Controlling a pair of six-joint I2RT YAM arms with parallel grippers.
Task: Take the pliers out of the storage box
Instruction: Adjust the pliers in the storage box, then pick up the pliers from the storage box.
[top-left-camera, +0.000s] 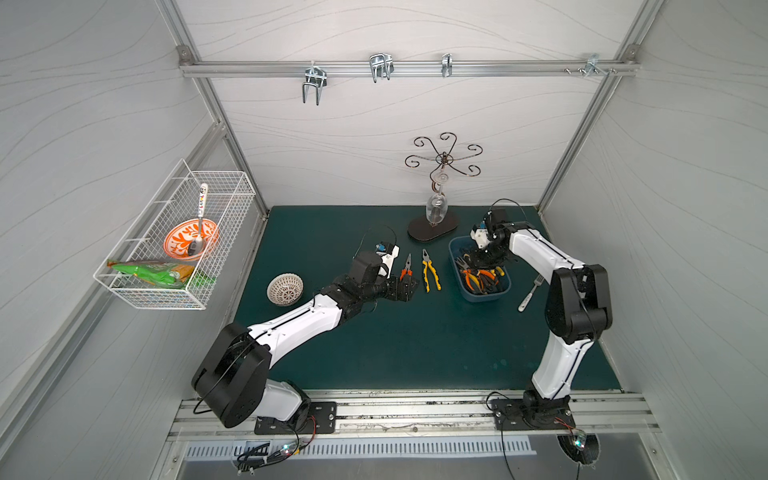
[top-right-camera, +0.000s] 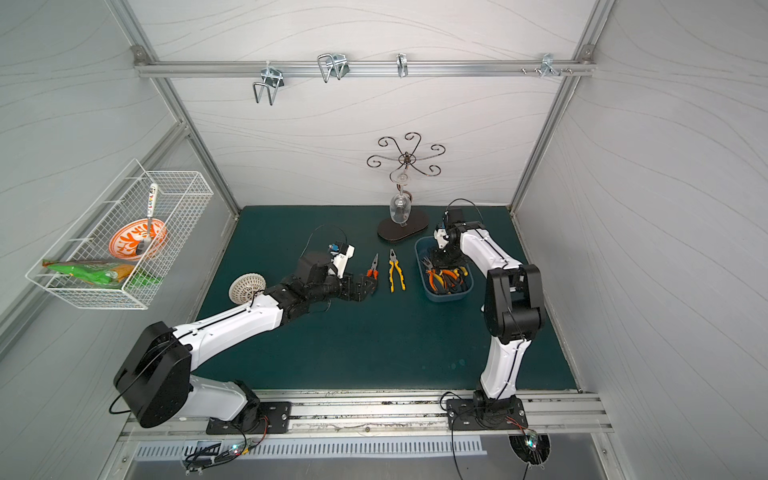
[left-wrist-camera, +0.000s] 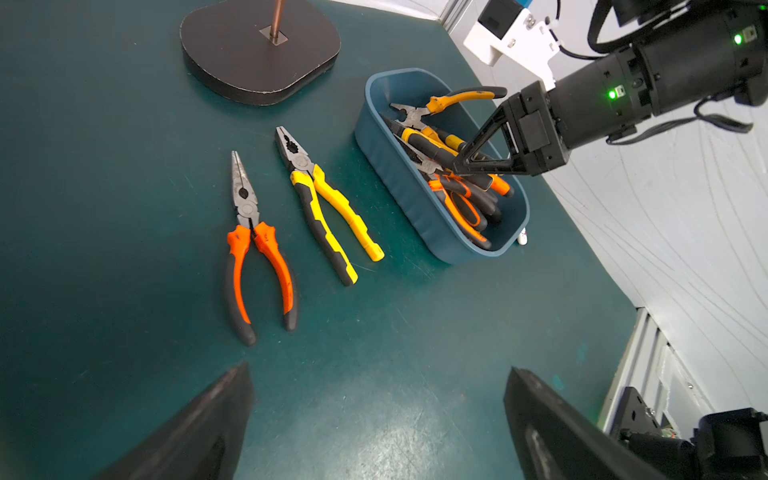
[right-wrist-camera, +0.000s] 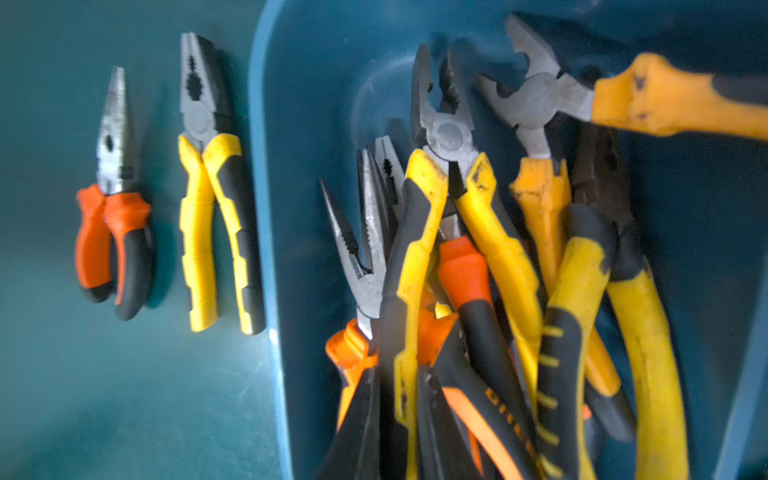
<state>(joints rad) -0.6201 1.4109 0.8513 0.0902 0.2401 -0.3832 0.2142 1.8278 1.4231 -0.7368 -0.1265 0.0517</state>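
Two pliers are already out of the box (left-wrist-camera: 395, 178) and lie side by side on the mat (left-wrist-camera: 124, 166), just beside the box: an orange long-nosed pair (left-wrist-camera: 245, 203) and a yellow blunt pair (left-wrist-camera: 301, 162), noses pointing the same way. The rest sit in the box as a tangled pile (right-wrist-camera: 449, 137) of yellow-black and orange-black handles. They overlap too much to count, but they are clearly the larger share, so the task looks to be in its early part.

The right gripper (left-wrist-camera: 459, 164) reaches down into the pile with its jaws closed, tips against a black-and-yellow handle. Whether it has actually caught that handle cannot be told from the pictures, since nothing is lifted clear of the pile. The left gripper (left-wrist-camera: 378, 368) hovers over bare mat near the orange pair's handles, jaws spread wide and empty.

What is left, by this reading, is to lift each remaining pair out and lay it on the mat.
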